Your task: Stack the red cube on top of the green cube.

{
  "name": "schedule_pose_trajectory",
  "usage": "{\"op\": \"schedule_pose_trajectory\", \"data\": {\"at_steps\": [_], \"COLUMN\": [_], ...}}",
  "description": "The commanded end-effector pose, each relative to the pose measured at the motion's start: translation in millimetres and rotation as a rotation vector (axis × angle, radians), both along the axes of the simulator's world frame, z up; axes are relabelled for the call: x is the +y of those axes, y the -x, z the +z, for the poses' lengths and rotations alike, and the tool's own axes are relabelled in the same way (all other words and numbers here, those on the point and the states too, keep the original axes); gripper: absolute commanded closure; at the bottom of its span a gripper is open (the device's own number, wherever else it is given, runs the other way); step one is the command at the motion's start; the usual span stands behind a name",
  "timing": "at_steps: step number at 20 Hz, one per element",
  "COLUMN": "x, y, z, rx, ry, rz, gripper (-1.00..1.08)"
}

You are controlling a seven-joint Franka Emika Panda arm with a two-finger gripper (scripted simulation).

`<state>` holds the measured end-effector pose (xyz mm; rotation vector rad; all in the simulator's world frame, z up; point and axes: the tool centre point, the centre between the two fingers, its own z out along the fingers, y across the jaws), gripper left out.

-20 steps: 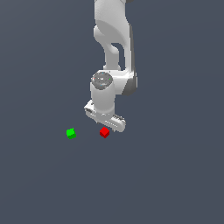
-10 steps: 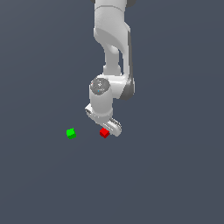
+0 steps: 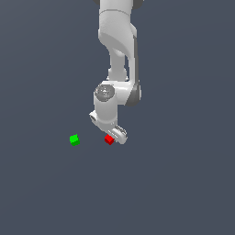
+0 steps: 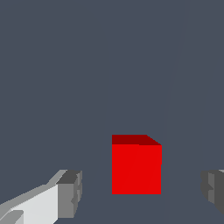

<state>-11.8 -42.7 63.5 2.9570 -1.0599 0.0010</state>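
The red cube point(image 3: 109, 139) sits on the grey floor, right under the arm's hand in the exterior view. In the wrist view the red cube point(image 4: 136, 165) lies between my two fingertips point(image 4: 70, 194), with a gap on each side. My gripper point(image 4: 142, 192) is open and still above the cube, touching nothing. In the exterior view the gripper point(image 3: 111, 136) is mostly hidden behind the hand. The green cube point(image 3: 74, 140) sits on the floor to the exterior view's left of the red cube, apart from it. It is out of the wrist view.
The white arm point(image 3: 118, 59) comes down from the top of the exterior view. The floor point(image 3: 183, 183) is plain dark grey all round, with no other objects in view.
The arm has come down and turned its hand, so the gripper now stands lower, still above the red cube. Neither cube has moved.
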Motion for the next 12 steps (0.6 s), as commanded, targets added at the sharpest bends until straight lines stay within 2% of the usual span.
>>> {"op": "schedule_pose_trajectory", "data": {"at_steps": [1,7,12], "x": [0,0,0], "y": [1,1,0], "z": [-9,-37,-44], "rx": [0.001,0.001,0.001], "ry": [0.000,0.000,-0.001], "rz": [-0.001,-0.004,-0.005], "gripper": [-0.92,-0.92,-0.92]}}
